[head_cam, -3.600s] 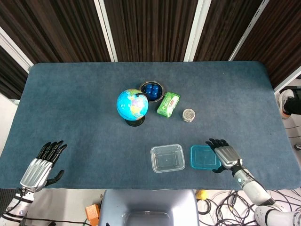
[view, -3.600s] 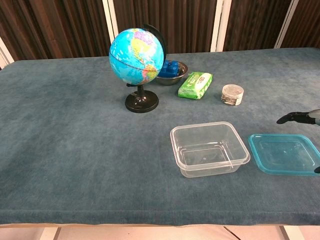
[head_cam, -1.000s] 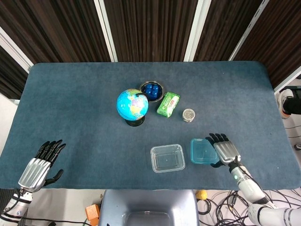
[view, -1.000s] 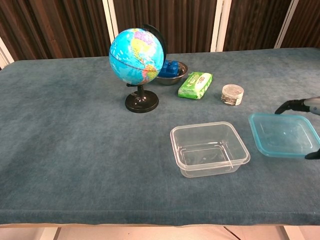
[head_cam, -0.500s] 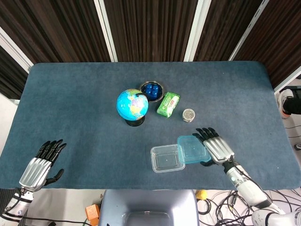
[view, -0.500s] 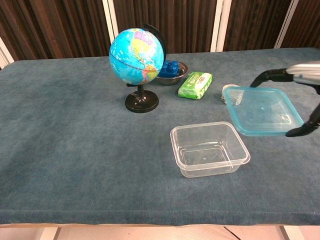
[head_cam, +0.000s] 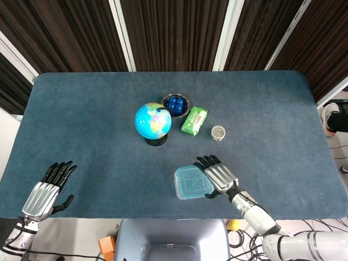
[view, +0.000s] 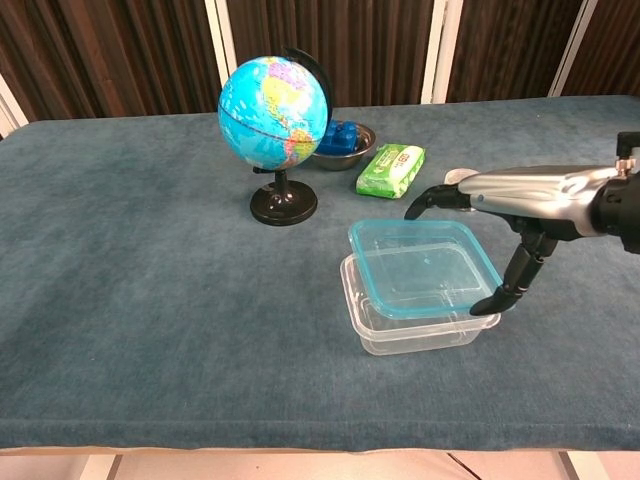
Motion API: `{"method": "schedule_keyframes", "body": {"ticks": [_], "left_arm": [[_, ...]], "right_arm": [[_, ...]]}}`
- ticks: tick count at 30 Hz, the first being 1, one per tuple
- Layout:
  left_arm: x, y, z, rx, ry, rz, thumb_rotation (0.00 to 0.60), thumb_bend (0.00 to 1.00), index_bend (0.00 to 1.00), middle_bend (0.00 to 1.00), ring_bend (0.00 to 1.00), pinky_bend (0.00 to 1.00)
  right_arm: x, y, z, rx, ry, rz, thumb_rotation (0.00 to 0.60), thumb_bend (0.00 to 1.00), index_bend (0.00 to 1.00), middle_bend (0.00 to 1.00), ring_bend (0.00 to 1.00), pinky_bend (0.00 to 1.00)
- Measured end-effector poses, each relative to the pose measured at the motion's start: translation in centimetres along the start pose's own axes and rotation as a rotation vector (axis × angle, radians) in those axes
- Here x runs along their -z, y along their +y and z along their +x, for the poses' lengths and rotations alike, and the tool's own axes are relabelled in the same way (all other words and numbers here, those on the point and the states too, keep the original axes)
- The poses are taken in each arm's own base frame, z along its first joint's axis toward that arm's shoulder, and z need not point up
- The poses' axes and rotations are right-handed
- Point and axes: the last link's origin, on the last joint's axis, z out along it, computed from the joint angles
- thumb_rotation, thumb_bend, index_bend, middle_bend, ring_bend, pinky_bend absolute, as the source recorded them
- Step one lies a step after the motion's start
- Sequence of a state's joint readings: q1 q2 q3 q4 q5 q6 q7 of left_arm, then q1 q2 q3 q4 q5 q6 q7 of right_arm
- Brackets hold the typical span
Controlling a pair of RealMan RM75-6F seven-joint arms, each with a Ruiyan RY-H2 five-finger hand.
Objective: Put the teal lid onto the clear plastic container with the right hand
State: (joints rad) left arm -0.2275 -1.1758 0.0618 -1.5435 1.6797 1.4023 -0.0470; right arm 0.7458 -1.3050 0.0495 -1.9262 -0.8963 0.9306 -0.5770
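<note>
1. My right hand (view: 520,225) pinches the lid (view: 424,267) by its far-right edge, thumb at the near edge and fingers (head_cam: 208,161) at the far edge.
2. The lid hangs directly over the container (view: 418,322), roughly lined up but, from the chest view, not seated; its rim seems a touch above the container's.
3. Left to do, as I judge it: lower, press the rim home, let go.
4. My left hand (head_cam: 48,191) rests spread, well apart at the bench (head_cam: 98,152) corner.

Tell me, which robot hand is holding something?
The right hand is. It holds the teal lid over the clear plastic container. The left hand holds nothing; its fingers are spread at the table's near left corner.
</note>
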Motion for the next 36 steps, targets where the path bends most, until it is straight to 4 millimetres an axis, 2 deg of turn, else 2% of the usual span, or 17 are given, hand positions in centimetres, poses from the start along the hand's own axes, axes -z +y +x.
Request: {"method": "schedule_keyframes", "body": {"ticks": [36], "left_arm": [[0.1, -0.1, 0.3, 0.003, 0.009, 0.004, 0.6, 0.35, 0.0, 0.01, 0.01, 0.05]], "right_arm": [[-0.8, -0.3, -1.4, 0.012, -0.028, 0.002, 0.6, 0.18, 0.65, 0.03, 0.0, 0.0]]}}
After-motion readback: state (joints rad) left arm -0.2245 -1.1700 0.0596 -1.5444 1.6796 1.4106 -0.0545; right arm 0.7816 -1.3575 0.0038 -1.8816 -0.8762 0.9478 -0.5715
